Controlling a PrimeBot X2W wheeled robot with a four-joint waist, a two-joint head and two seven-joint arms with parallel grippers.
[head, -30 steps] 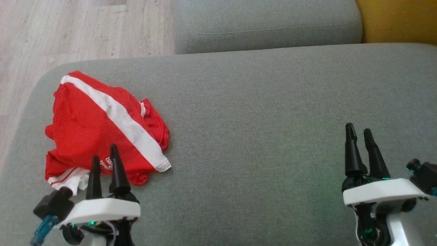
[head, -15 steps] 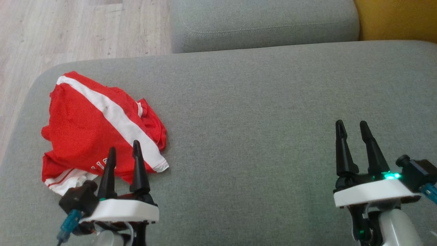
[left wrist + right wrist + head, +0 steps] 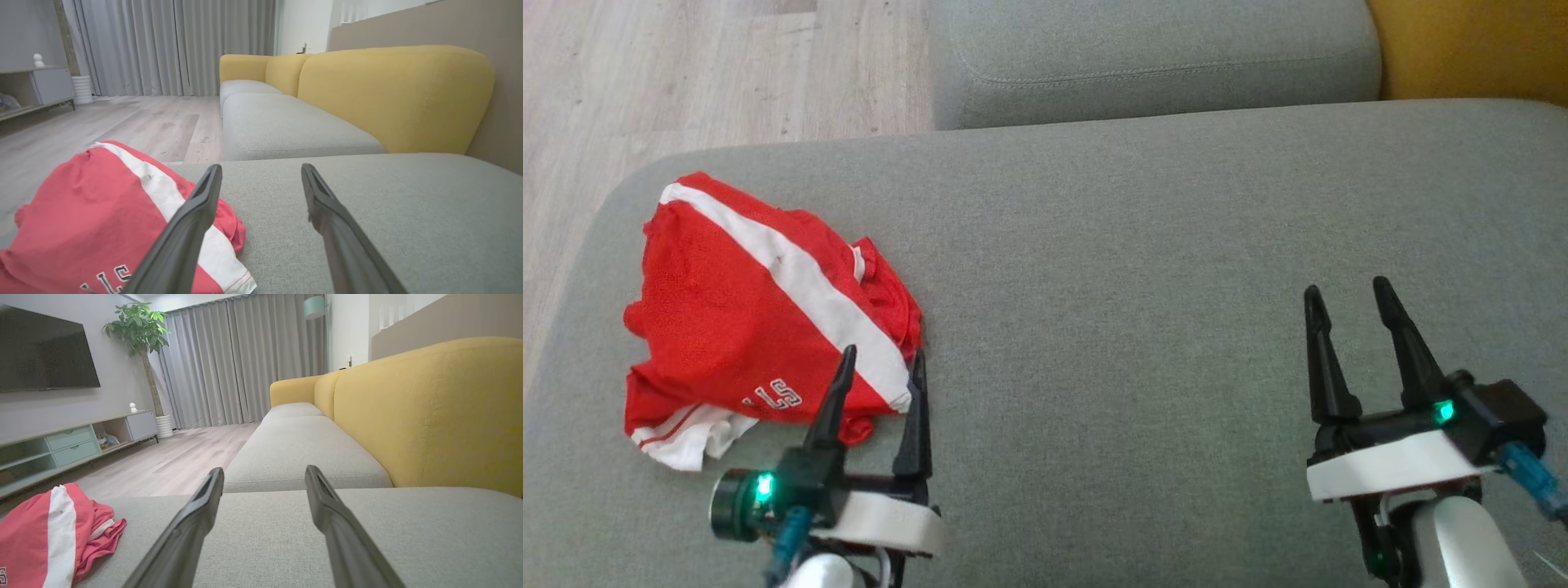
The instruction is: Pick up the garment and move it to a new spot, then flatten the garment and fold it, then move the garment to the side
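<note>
left gripper (image 3: 885,353) was spread at edge of shirt (image 3: 727,314) | right gripper (image 3: 1345,287) was spread over cushion (image 3: 1111,269), well apart

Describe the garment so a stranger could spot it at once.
Start at the grey sofa seat before the yellow backrest. At its left end, beside the wooden floor, lies the crumpled garment. It alone is red, crossed by a white stripe.

The left pincer (image 3: 885,353) has swung right, from over the crumpled red mesh garment with a white stripe (image 3: 727,310) to its near right corner, its wrist rolled. The right pincer (image 3: 1346,286) has edged left and forward.
</note>
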